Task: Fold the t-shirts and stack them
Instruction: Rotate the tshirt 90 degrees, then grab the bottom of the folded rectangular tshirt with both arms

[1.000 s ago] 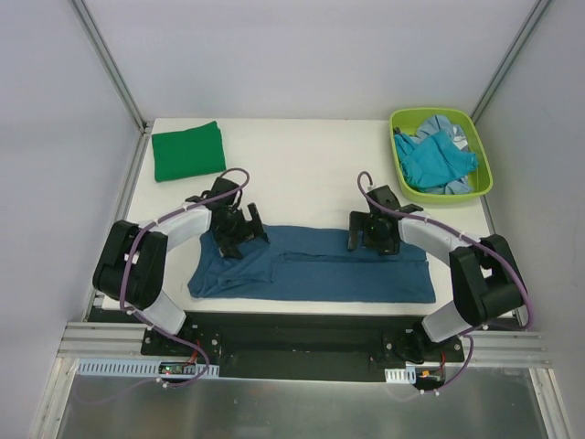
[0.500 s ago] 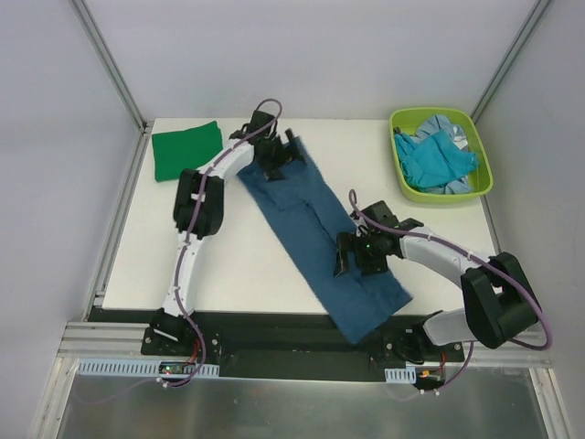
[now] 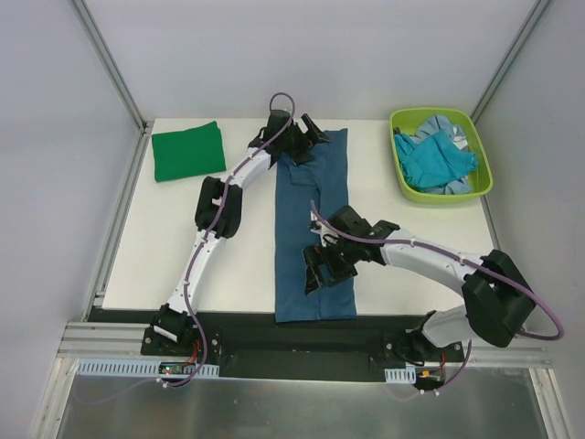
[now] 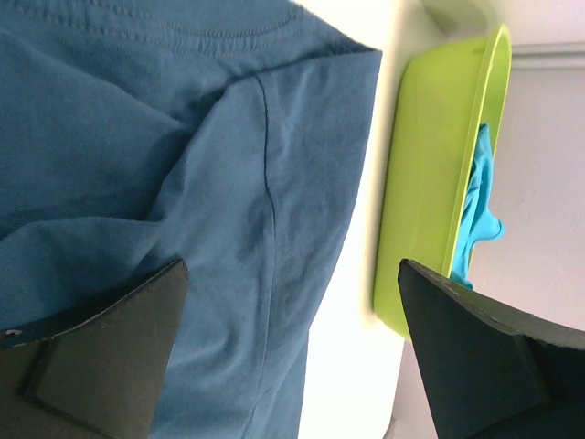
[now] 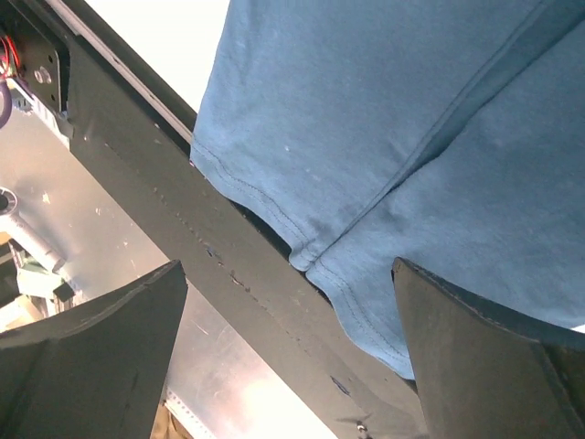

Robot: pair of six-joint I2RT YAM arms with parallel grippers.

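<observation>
White desk (image 3: pixel 174 247): green tee (image 3: pixel 187 152) folded at the far-left corner — dark teal-blue tee (image 3: pixel 320 197) half-folded, far edge to near edge, under the spread left tool (image 3: pixel 306 148) and right tool (image 3: pixel 316 272); turquoise tees (image 3: pixel 434 160) wait in the bin (image 3: pixel 442 198).

1. Dark blue shirt (image 3: pixel 329 183): folded into a long strip, flat, running from the tabletop's (image 3: pixel 183 238) far edge to its near edge.
2. Green shirt (image 3: pixel 187 151): folded square, far-left corner.
3. Turquoise shirt (image 3: pixel 437 160) and pale blue shirt (image 3: pixel 439 123): crumpled in the bin (image 3: pixel 484 186).
</observation>
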